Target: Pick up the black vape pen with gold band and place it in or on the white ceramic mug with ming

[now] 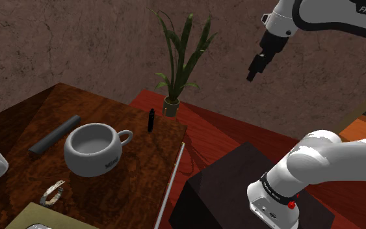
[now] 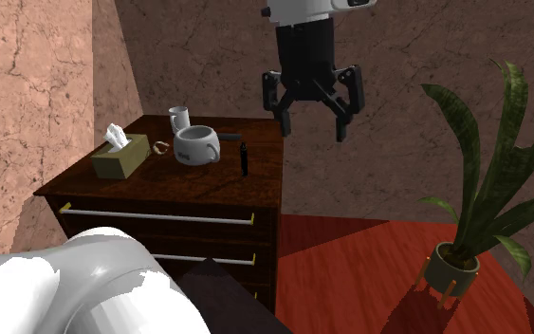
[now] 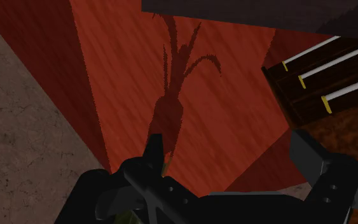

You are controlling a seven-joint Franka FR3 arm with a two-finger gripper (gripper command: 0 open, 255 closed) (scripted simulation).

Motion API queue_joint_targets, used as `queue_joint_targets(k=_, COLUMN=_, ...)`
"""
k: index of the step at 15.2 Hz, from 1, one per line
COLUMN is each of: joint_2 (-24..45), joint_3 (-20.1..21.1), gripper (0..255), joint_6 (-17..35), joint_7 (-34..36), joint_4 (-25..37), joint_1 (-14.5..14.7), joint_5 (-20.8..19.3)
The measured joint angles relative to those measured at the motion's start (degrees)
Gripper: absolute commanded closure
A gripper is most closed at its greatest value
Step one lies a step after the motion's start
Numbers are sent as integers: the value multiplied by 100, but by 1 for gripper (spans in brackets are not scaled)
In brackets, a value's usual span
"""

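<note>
Vape pen [image 2: 245, 157] sits well apart from gripper [image 2: 312, 130] (fingers spread).

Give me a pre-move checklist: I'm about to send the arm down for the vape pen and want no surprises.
1. Gripper open and empty: ok, the fingers stand apart with nothing between them.
2. Gripper above the vape pen: not ok, it hangs high beside the dresser, over the red floor.
3. Pen free of neighbours: ok, it sits apart from the mug.
4. Mug upright with its mouth unobstructed: ok.
5. Pen lying flat or standing: standing.
</note>
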Motion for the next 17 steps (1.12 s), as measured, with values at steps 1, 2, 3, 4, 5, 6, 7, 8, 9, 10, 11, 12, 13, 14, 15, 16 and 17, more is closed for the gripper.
queue_joint_targets(k=1, joint_2=0, joint_3=0, gripper=0, joint_6=0, joint_7=0, joint_4=0, joint_1=0, joint_5=0)
queue_joint_targets(k=2, joint_2=23, joint_3=28, gripper=0, joint_6=61, joint_7=36, joint_4=-37, joint_1=19, joint_5=34)
queue_joint_targets(k=3, joint_2=84, joint_3=87, gripper=0, joint_6=150, joint_7=105, joint_4=-63, joint_1=52, joint_5=95)
queue_joint_targets(k=4, joint_2=144, joint_3=154, gripper=0, joint_6=240, joint_7=182, joint_4=-89, joint_1=91, joint_5=165)
queue_joint_targets(k=5, joint_2=232, joint_3=191, gripper=0, joint_6=390, joint_7=229, joint_4=-145, joint_1=118, joint_5=213)
queue_joint_targets(k=6, joint_2=294, joint_3=293, gripper=0, joint_6=521, joint_7=342, joint_4=-208, joint_1=175, joint_5=305)
queue_joint_targets(k=7, joint_2=391, joint_3=358, gripper=0, joint_6=656, joint_7=416, joint_4=-237, joint_1=212, joint_5=372)
queue_joint_targets(k=8, joint_2=484, joint_3=443, gripper=0, joint_6=802, joint_7=511, joint_4=-280, joint_1=258, joint_5=448)
queue_joint_targets(k=9, joint_2=592, joint_3=514, gripper=0, joint_6=936, joint_7=588, joint_4=-293, joint_1=296, joint_5=514)
queue_joint_targets(k=10, joint_2=713, joint_3=596, gripper=0, joint_6=1075, joint_7=675, joint_4=-298, joint_1=337, joint_5=580)
queue_joint_targets(k=11, joint_2=831, joint_3=683, gripper=0, joint_6=1175, joint_7=767, joint_4=-263, joint_1=380, joint_5=649)
queue_joint_targets(k=12, joint_2=941, joint_3=768, gripper=0, joint_6=1300, joint_7=854, joint_4=-265, joint_1=423, joint_5=713)
queue_joint_targets(k=13, joint_2=1058, joint_3=837, gripper=0, joint_6=1403, joint_7=924, joint_4=-233, joint_1=457, joint_5=767)
queue_joint_targets(k=14, joint_2=1150, joint_3=877, gripper=0, joint_6=1525, joint_7=958, joint_4=-243, joint_1=478, joint_5=804)
queue_joint_targets(k=15, joint_2=1273, joint_3=951, gripper=0, joint_6=1705, joint_7=1030, joint_4=-285, joint_1=510, joint_5=853)
queue_joint_targets(k=16, joint_2=1461, joint_3=1042, gripper=0, joint_6=1786, joint_7=1122, joint_4=-159, joint_1=538, joint_5=892)
queue_joint_targets(k=17, joint_2=1633, joint_3=1137, gripper=0, joint_6=1926, joint_7=1218, joint_4=-108, joint_1=570, joint_5=933)
